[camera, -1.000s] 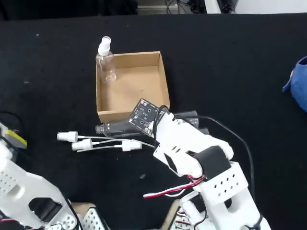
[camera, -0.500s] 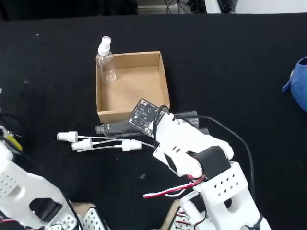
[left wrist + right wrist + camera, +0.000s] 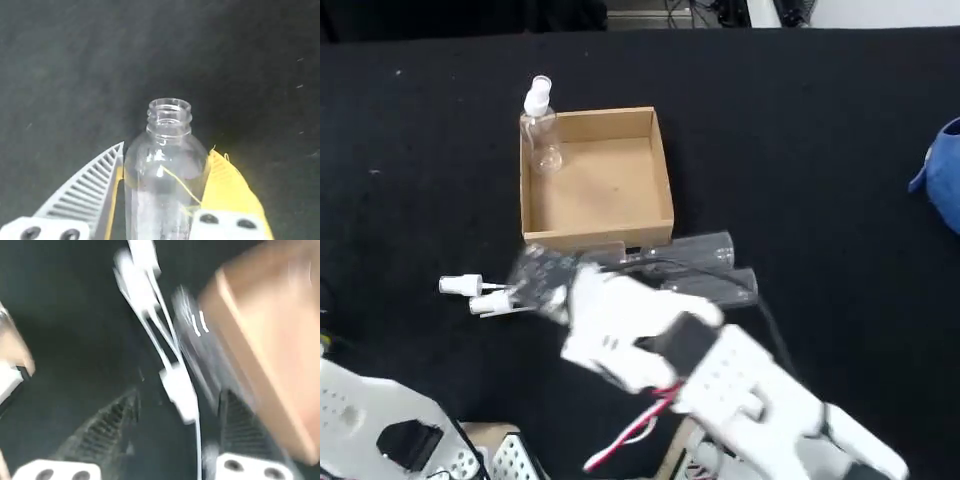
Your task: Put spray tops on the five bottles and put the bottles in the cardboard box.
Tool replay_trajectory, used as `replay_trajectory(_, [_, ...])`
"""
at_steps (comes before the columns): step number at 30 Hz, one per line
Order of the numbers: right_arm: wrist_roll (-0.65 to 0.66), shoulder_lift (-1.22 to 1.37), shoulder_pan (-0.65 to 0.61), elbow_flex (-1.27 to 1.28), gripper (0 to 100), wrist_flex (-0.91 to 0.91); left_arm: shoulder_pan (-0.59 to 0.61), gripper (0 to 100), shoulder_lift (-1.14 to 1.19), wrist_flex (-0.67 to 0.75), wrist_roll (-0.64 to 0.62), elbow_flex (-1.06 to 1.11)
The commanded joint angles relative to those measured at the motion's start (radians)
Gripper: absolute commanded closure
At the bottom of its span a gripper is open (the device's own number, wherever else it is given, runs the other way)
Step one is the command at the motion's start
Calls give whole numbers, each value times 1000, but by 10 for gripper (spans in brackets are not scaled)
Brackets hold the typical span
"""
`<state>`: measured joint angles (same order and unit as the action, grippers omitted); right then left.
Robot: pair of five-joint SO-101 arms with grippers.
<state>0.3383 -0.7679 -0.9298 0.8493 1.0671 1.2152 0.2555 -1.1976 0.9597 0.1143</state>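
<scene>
The right arm (image 3: 720, 370) stretches from the near right edge across to the left, wrist low over the table (image 3: 800, 150) just near of the box (image 3: 597, 215). The right gripper (image 3: 178, 397) is spread wide. Its dark ribbed fingers (image 3: 117, 417) flank one white spray top (image 3: 179, 390) without touching it. Two more spray tops (image 3: 460, 285) lie just left of it, each a stubby white plastic head with a thin tube.

The left arm (image 3: 370, 430) sits at the near left corner. The left gripper (image 3: 167, 150) is closed around a held bottle (image 3: 167, 170), with one white ribbed finger and one yellow finger pressed on its sides. That bottle is clear plastic, round-shouldered, with a threaded open neck.

The box is square, shallow, plain brown cardboard. A capped bottle (image 3: 538, 125) stands in its far left corner, its white top above the rim. Two clear bottles (image 3: 705, 248) lie side by side on the black cloth, just right of the box's near right corner.
</scene>
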Motion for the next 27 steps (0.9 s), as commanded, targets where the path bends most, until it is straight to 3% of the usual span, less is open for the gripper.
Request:
replay_trajectory(1, [-17, 147, -91, -77, 769, -104, 50, 970, -68, 2, 3, -21])
replay_trajectory(17, [-68, 943, -124, -806, 770, -152, 156, 970, -64, 3, 9, -81])
replay_trajectory(27, [-64, 1330, -126, -1233, 770, -58, 165, 970, -64, 3, 9, -79])
